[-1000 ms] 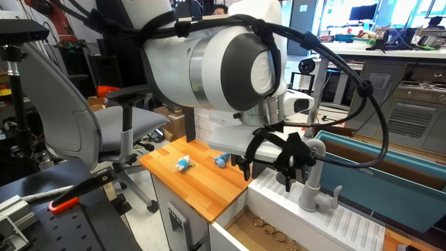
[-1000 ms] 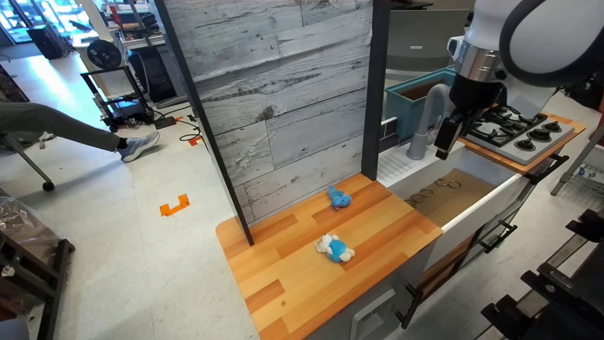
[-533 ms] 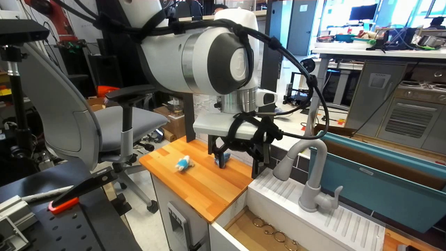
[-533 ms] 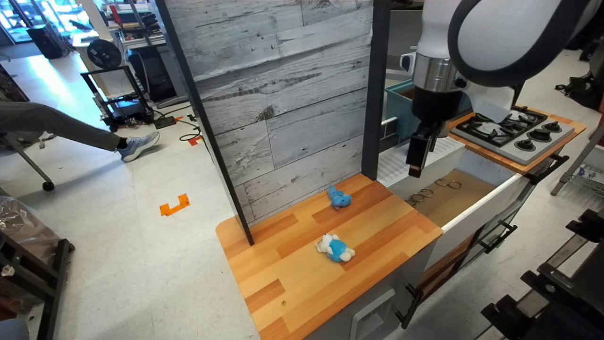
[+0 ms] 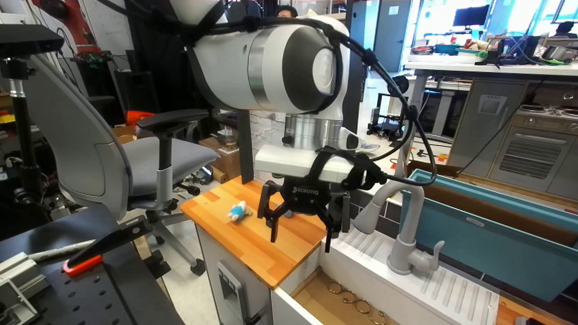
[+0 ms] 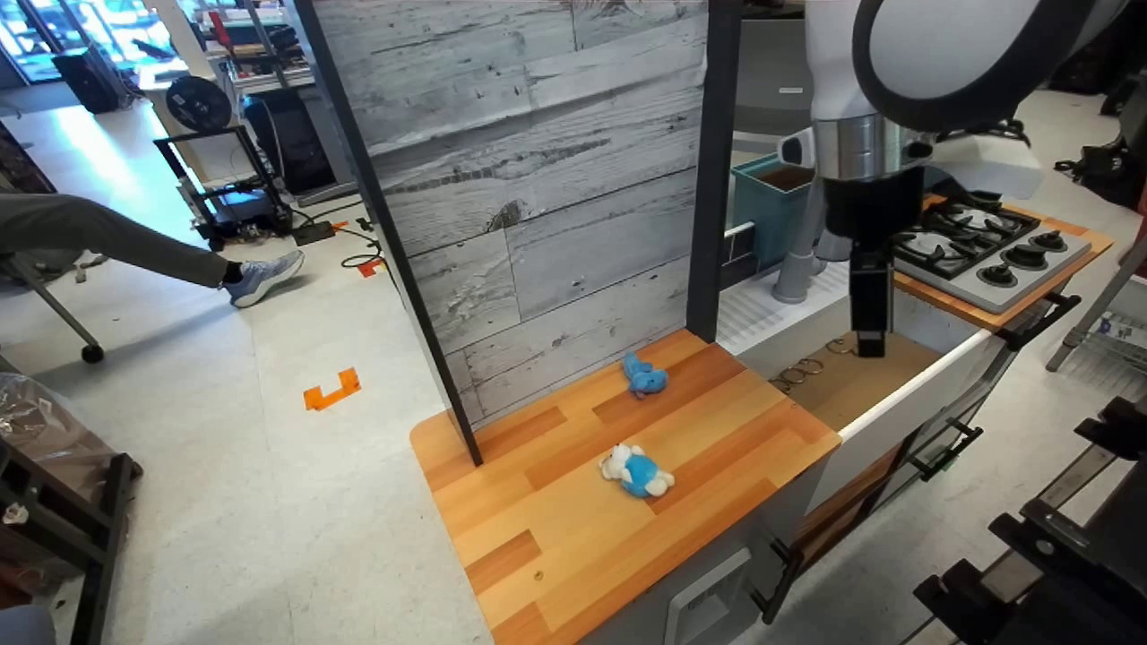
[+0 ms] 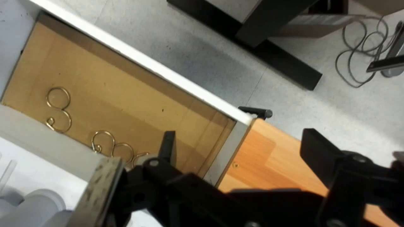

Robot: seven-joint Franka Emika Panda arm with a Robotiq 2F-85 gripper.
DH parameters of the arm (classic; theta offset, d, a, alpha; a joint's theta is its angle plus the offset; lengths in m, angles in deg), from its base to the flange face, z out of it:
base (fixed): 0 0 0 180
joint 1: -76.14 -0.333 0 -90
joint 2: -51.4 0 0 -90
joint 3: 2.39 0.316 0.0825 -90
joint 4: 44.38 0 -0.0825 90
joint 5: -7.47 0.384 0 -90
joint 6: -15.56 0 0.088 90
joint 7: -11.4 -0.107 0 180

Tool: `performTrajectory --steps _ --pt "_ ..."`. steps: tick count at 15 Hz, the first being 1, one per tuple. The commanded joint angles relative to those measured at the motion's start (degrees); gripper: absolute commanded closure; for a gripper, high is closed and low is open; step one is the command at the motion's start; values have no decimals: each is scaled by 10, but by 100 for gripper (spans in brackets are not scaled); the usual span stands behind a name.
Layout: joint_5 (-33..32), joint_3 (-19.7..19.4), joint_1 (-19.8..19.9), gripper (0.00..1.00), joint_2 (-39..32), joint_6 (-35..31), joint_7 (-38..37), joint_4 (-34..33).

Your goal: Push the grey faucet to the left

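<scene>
The grey faucet [image 5: 408, 216] stands upright on the white ribbed sink ledge, its spout arching toward the wooden counter. It is partly behind the arm in an exterior view [image 6: 794, 269]. Part of it shows at the bottom left of the wrist view [image 7: 42, 205]. My gripper [image 5: 300, 243] is open and empty, fingers pointing down, apart from the faucet and to the counter side of the spout. In an exterior view the gripper [image 6: 871, 345] hangs over the sink basin. In the wrist view the gripper [image 7: 236, 138] has its fingers wide apart over the basin and counter edge.
The white sink basin [image 5: 307, 311] holds gold rings [image 5: 361, 307]. On the wooden counter [image 5: 271, 253] lie a white-and-blue toy [image 5: 238, 211] and a blue toy [image 6: 643, 374]. A teal planter [image 5: 487, 253] stands behind the faucet. A stove [image 6: 977, 251] and wood-look wall panel [image 6: 538, 179] flank the sink.
My gripper has moved from beside the faucet's spout toward the counter side, then out over the basin, and turned. The spout shows uncovered in an exterior view. The faucet looks unmoved.
</scene>
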Motion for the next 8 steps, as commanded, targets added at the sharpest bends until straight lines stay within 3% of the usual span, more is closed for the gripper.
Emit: performTrajectory --steps 1,3,4,8 --pt "-2 3 16 0 53 67 25 34" --pt "1 1 21 0 73 72 18 52" --pt "-2 1 16 0 37 57 12 20" --pt "-2 1 17 0 39 56 12 25"
